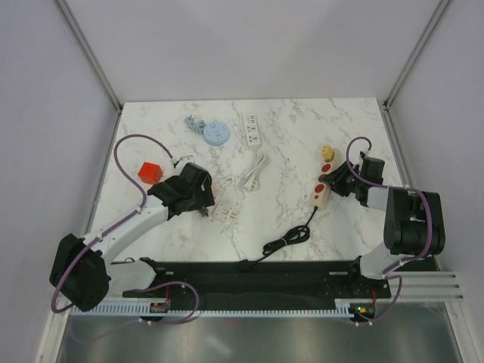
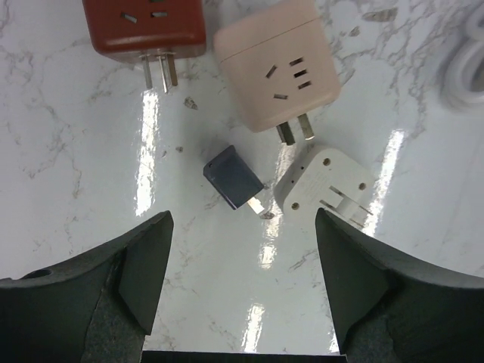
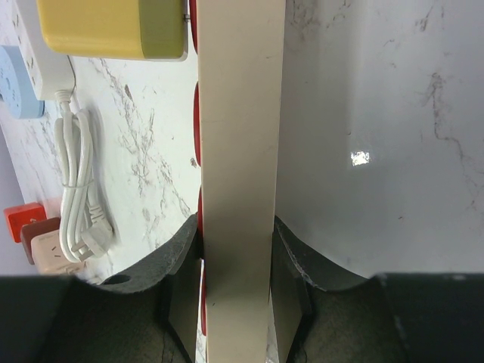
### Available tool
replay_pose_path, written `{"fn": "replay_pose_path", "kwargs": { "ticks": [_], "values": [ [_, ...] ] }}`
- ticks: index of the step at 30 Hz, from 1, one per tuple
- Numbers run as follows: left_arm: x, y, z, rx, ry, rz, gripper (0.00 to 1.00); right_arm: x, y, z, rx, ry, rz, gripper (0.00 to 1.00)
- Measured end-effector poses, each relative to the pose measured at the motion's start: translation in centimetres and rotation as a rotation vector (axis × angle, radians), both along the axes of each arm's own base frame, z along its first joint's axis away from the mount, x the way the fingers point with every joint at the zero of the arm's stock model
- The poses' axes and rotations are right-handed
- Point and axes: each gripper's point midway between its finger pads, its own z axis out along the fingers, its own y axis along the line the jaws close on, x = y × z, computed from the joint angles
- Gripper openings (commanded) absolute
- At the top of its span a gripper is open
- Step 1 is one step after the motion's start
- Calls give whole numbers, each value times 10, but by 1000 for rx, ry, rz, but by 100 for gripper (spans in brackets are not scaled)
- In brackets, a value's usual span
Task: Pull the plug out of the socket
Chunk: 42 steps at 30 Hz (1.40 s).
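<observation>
The socket is a cream power strip with red outlets, lying on the right of the marble table. A yellow plug sits in its far end. My right gripper is shut across the strip's narrow body, one finger on each side, and the yellow plug shows beyond it at the top left. My left gripper hovers at the left of the table. It stands open with bare marble between its fingers. Just ahead of it a small dark blue plug lies loose on the table.
Around the blue plug lie a white adapter, a pink cube adapter and a red-brown one. A red cube, a blue disc, a white strip and a coiled white cable lie farther back. The socket's black cord trails toward the near edge.
</observation>
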Motion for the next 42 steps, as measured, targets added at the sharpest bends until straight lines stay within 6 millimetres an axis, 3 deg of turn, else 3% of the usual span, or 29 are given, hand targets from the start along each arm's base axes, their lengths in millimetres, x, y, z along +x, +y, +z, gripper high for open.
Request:
{"fn": "replay_pose_path", "kwargs": {
  "ticks": [5,13,25,31,37,42],
  "values": [
    [11,-22,39,-113,-94,-71,78,0,0,0,-1,0,0,0],
    [34,-105,85,-418,-203,-349,65,1,2,0,-7,-3,9,0],
    [111,-235,98,-625,-222,-603,72,6,7,1,-43,-14,26,0],
    [151,-294,90,-657,-263,-644,72,8,9,1,-62,-20,35,0],
    [168,-343,78,-656,-303,-652,73,8,10,1,-70,-19,39,0],
    [169,-375,69,-651,-326,-643,74,8,10,1,-73,-21,40,0]
  ]
}}
